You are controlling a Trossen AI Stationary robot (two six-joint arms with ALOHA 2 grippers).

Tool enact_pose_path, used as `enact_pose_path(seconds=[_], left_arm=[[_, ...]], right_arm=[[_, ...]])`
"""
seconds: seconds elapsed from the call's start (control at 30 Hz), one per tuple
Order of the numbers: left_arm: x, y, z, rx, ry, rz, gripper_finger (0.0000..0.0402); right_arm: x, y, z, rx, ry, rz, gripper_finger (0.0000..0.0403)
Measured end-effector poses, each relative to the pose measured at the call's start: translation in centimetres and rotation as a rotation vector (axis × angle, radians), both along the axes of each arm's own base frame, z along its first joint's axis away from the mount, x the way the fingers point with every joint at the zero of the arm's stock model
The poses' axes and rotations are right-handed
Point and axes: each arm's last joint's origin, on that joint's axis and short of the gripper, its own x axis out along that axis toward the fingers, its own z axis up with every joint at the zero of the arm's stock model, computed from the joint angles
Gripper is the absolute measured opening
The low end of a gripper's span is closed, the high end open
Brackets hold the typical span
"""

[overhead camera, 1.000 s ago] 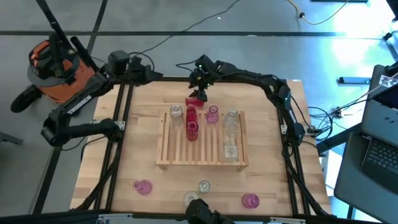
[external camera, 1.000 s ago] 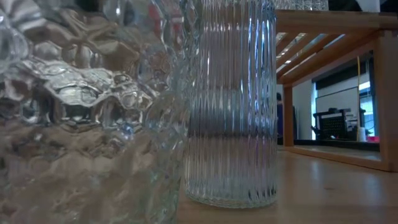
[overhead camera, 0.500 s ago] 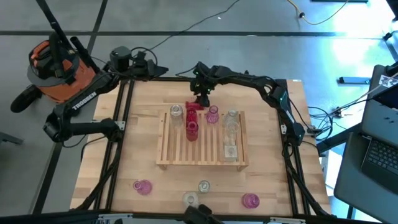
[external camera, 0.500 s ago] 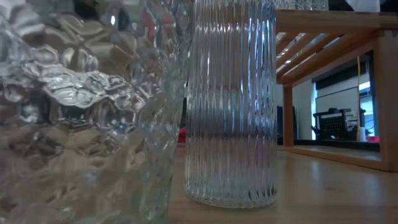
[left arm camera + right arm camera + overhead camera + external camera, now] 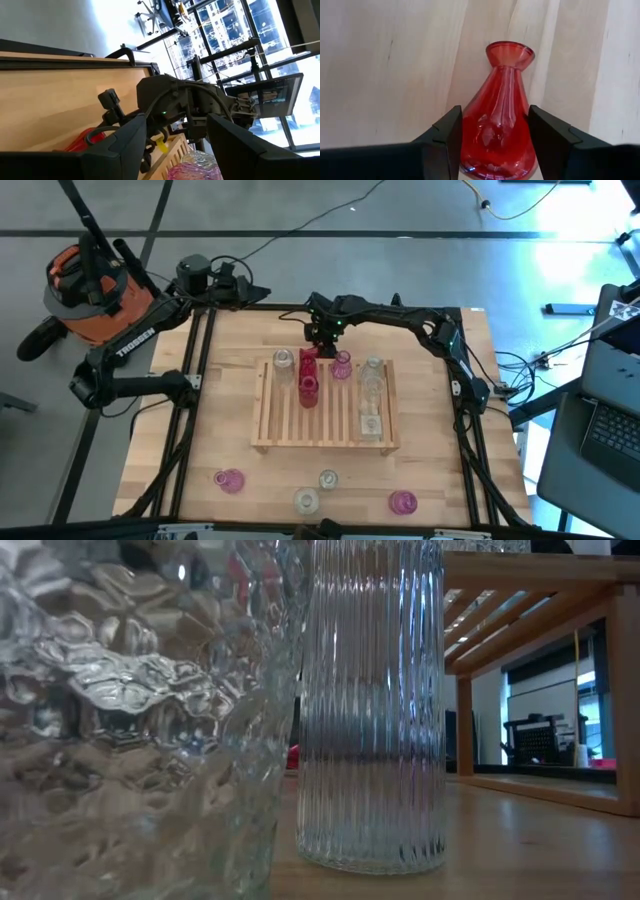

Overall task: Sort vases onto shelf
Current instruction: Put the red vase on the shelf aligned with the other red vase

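At upper centre I hold the right gripper [image 5: 495, 145] open around the red glass vase [image 5: 498, 125], to grip its wider body because smooth glass is slippery and fragile.

The table [image 5: 220, 420] is carrying the shelf [image 5: 325, 436] and four loose vases [image 5: 229, 480] along its near edge.

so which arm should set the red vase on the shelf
Right. Its end effector is already open around the red vase at the shelf's far edge; the left end effector sits by the table's far left corner, holding nothing.
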Motion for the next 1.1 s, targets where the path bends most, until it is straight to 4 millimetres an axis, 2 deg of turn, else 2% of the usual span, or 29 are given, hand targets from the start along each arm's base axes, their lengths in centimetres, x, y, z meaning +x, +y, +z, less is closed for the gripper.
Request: enact_pose_path(seconds=[0.3, 0.57, 0.73, 1.1], left_arm=[[0.0, 0.0, 0.0, 0.0, -0.001, -0.004, 0.0201], [0.0, 0.0, 0.0, 0.0, -0.001, -0.004, 0.0201], [0.0, 0.0, 0.0, 0.0, -0.001, -0.004, 0.0201], [0.0, 0.0, 0.0, 0.0, 0.0, -0.004, 0.0201]], right_arm=[[-1.8, -2.2, -0.2, 0.003, 0.079, -0.023, 0.0175], [-4.1, -3.6, -0.6, 0.027, 0.221, -0.037, 0.0175], [-4.8, -3.4, -0.7, 0.025, 0.296, -0.004, 0.0175], [-4.9, -3.3, -1.1, 0.006, 0.304, 0.009, 0.0175]])
